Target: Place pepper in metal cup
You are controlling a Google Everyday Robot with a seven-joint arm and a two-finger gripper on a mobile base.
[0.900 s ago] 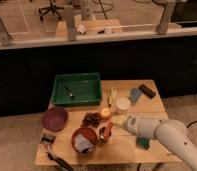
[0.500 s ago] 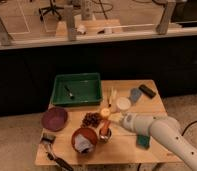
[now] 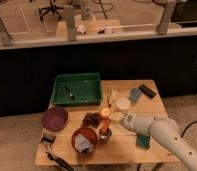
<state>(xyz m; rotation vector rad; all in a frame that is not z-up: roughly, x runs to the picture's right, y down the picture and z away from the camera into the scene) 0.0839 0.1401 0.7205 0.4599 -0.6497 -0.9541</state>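
A wooden table stands in a dim room, in front of a dark low wall topped with glass panes. Near the table's front middle, the pepper stands roughly upright with its lower end inside the metal cup and its upper part above the rim. The gripper is just beside the pepper's top, to its right, at the end of a white arm that reaches in from the lower right corner; whether it grips the pepper or has let go cannot be told. A yellow-orange fruit lies just behind the cup, with dark grapes to its left. A red-brown bowl sits just left of the cup, with something pale in it. Farther left is a purple dish. A green tray sits at the back, and a white cup to its right.
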